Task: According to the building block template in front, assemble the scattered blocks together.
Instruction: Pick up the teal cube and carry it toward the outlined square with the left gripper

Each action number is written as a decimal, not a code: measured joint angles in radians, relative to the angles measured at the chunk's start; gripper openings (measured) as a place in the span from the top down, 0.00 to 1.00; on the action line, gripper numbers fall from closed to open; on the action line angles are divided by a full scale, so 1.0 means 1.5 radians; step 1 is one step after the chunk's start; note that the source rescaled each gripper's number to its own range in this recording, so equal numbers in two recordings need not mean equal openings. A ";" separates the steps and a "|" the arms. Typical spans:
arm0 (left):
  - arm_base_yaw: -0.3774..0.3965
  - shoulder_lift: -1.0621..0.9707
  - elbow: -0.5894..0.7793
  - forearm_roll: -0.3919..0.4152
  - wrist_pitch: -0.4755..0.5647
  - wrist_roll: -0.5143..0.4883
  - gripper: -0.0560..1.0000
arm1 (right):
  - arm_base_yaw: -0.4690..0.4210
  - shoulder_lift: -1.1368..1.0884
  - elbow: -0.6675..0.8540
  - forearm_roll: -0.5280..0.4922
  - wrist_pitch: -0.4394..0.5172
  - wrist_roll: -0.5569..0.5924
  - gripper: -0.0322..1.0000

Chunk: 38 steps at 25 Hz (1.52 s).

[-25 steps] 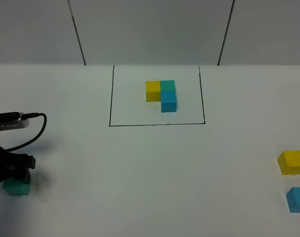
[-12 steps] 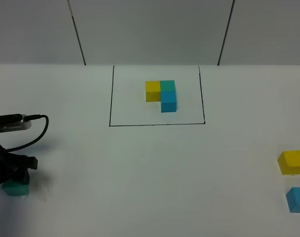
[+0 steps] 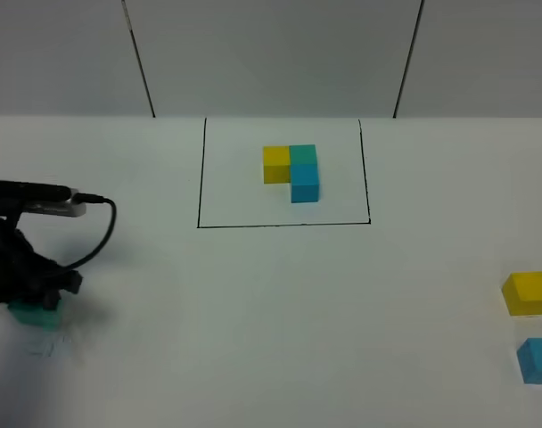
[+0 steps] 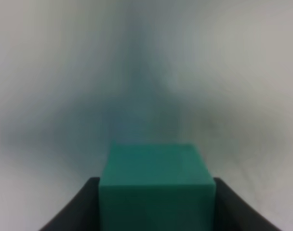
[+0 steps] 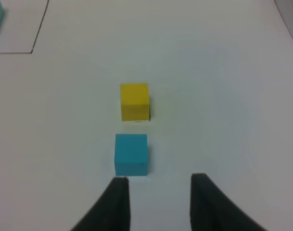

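The left gripper (image 3: 32, 301) sits low at the far left edge of the bench (image 3: 271, 312), pinching the teal-green cube (image 3: 35, 314) between its two dark fingers (image 4: 81, 209). In the left wrist view the cube fills the gap from finger to finger, and the surface behind it is too blurred to tell whether the cube touches the bench. A black cable (image 3: 100, 234) loops out from the arm's wrist, beside the gripper and on the side toward the template. The building block template (image 3: 291, 171) lies toward the far side of the bench, inside the thin black rectangle (image 3: 200, 178). Its yellow and teal-green cubes sit side by side, and the sky-blue one joins the near face of the teal-green one. The other two scattered blocks are well away at the right edge: the yellow cube (image 3: 527, 293) and, just nearer the camera, the sky-blue cube (image 3: 538, 360) (close together but apart, a strip of bench showing between them). The right gripper (image 5: 158, 204) is out of the high view. Its fingers are spread wide and hold nothing, and the sky-blue cube lies just beyond the tip of one finger.
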<state>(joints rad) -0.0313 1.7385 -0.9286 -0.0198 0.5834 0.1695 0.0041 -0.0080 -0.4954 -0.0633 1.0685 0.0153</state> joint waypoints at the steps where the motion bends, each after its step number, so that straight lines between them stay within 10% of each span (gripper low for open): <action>1: -0.022 0.000 -0.026 0.000 0.022 0.027 0.75 | 0.000 0.000 0.000 0.000 0.000 0.000 0.97; 15: -0.345 0.053 -0.346 -0.064 0.212 0.369 0.75 | 0.000 0.000 0.000 0.000 0.000 0.000 0.97; 30: -0.459 0.297 -0.484 0.003 0.235 0.404 0.75 | 0.000 0.000 0.000 0.000 0.000 0.000 0.97; 38: -0.472 0.323 -0.488 -0.060 0.179 0.504 0.75 | 0.000 0.000 0.000 0.000 -0.001 0.000 0.97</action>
<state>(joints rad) -0.7388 2.2227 -1.6606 -0.1100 0.8522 0.9262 0.0041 -0.0080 -0.4954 -0.0633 1.0677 0.0153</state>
